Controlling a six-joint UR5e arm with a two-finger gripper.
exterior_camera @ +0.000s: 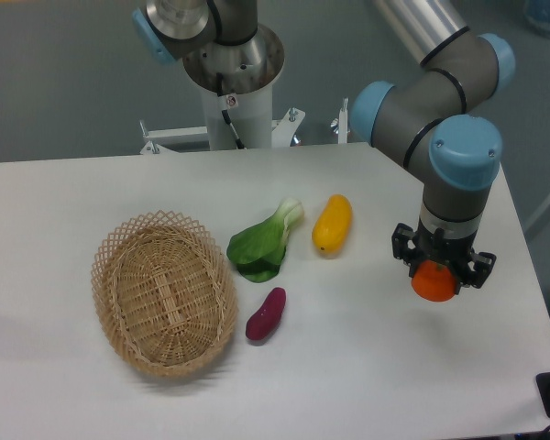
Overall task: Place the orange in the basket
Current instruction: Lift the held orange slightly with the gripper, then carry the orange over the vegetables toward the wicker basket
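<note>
A white worktop (92, 183) holds one woven basket (164, 291), one leafy green vegetable (261, 246), one oblong yellow-orange fruit (332, 223) and one small purple vegetable (266, 313). There is one orange (434, 282), and one robot arm (449, 128) with grey tubes and light blue joint caps.

The basket lies at the near left, oval, tan, with an open lattice rim, and nothing shows inside it. The green vegetable lies just right of the basket, the purple one sits nearer, by the basket's right rim, and the yellow-orange fruit lies farther right, beside the green leaves. These three lie between the basket and the orange.

The orange is small, round, smooth and bright orange. It sits at the right side of the scene, well apart from the basket, pinched between the black fingers of the gripper (435, 280), which points downward over the worktop. The orange does not touch the surface.
</note>
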